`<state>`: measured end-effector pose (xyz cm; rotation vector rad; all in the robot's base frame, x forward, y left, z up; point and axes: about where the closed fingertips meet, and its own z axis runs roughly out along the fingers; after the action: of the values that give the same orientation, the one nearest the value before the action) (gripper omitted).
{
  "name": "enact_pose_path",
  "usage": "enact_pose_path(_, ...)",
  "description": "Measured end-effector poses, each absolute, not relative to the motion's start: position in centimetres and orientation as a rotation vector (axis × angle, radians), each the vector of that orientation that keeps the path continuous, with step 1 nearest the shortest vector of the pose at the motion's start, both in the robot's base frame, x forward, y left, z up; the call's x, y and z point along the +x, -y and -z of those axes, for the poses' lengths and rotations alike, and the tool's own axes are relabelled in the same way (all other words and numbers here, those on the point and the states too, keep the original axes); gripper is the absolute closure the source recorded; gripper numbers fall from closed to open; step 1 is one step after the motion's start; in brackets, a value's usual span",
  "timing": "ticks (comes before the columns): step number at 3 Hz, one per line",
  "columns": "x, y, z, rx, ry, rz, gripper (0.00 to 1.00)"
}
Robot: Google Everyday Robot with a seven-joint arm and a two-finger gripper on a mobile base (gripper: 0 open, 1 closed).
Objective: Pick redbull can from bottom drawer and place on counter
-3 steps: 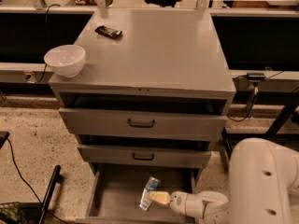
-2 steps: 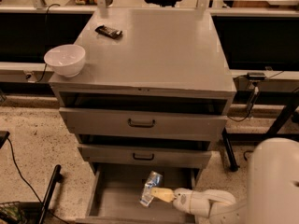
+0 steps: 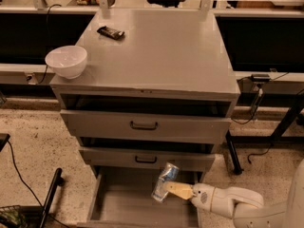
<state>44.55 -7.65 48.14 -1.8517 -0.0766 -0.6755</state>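
Observation:
The redbull can (image 3: 164, 181), blue and silver, is held tilted above the open bottom drawer (image 3: 124, 202), just in front of the middle drawer's face. My gripper (image 3: 167, 189) reaches in from the lower right and is shut on the can's lower half, with its tan fingers (image 3: 178, 191) around it. The white arm (image 3: 228, 202) stretches back to the right edge. The counter (image 3: 161, 46) is the grey top of the cabinet, well above the can.
A white bowl (image 3: 66, 61) stands at the counter's front left corner. A dark snack bar (image 3: 110, 32) lies at the back left. The top drawer (image 3: 142, 125) and middle drawer (image 3: 145, 158) stand partly pulled out above the can. A black pole (image 3: 50, 196) leans at the lower left.
The gripper has lifted the can upward and slightly right out of the bottom drawer. The arm has drawn back to the right.

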Motion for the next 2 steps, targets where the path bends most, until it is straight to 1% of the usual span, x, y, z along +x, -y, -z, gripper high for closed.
enact_pose_path(2,44.96,7.41,-48.9,-1.823,0.08,0.679,1.0)
